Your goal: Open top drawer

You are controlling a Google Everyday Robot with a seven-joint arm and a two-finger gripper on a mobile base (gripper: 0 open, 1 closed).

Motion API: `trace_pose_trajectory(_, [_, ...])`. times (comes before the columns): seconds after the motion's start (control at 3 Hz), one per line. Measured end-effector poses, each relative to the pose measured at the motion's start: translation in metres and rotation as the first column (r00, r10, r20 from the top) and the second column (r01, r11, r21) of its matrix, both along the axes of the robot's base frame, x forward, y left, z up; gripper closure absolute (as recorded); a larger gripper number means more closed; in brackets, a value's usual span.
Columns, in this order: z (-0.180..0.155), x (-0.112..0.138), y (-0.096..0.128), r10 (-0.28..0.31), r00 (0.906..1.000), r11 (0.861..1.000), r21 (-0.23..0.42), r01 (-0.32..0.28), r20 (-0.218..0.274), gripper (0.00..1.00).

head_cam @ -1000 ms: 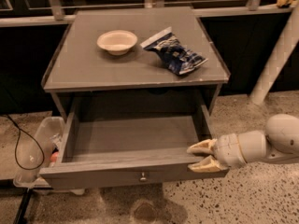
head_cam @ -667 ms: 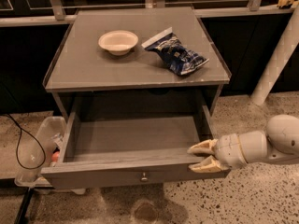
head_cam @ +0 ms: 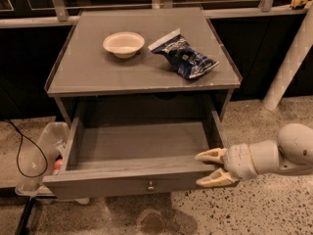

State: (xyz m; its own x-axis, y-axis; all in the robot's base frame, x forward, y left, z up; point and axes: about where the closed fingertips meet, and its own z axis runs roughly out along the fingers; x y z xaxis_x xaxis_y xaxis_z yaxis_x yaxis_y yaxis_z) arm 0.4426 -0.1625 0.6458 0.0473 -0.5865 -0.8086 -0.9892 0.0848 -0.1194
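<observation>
Little differs from the frame before. The top drawer point(head_cam: 122, 185) stands pulled out as far as it did then, and my gripper point(head_cam: 200, 169) stays at the same spot, at the right end of the drawer front in the lower right of the frame. My pale fingers point(head_cam: 211, 155) look spread slightly wider than before. One lies over the rim on the tray side and the other in front of the grey face, with the front's right end between them. I cannot tell whether they press on it. My white arm point(head_cam: 274, 153) runs off the right edge.

The drawer fills the lower middle of the frame, under the cabinet top point(head_cam: 98, 72). Its small round knob point(head_cam: 150, 185) sits at the centre of the front, and the bare grey floor of its broad tray faces up.

There is no writing I can read. The crumpled dark blue snack bag point(head_cam: 185, 58) on the top carries white print, too small to make out. Just left of the bag and apart from it sits a pale bowl point(head_cam: 123, 44), showing only its own inside.

At the lower left a clear plastic bin point(head_cam: 46, 141) stands on the floor against the drawer's side. It holds something red-orange and some wrappers I cannot tell apart. A black cable point(head_cam: 22, 155) loops in front of it.
</observation>
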Motion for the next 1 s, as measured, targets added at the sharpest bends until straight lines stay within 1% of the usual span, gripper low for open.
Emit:
trace_pose_trajectory(0.33, [-0.002, -0.008, -0.001, 0.005, 1.0000, 1.000, 0.010, -0.005, -0.004, 0.00])
trace_pose_trajectory(0.67, [-0.004, -0.018, -0.005, 0.001, 1.0000, 1.000, 0.009, -0.001, -0.006, 1.00])
trace_pose_trajectory(1.0, [-0.001, -0.017, -0.004, 0.001, 1.0000, 1.000, 0.010, -0.001, -0.006, 1.00])
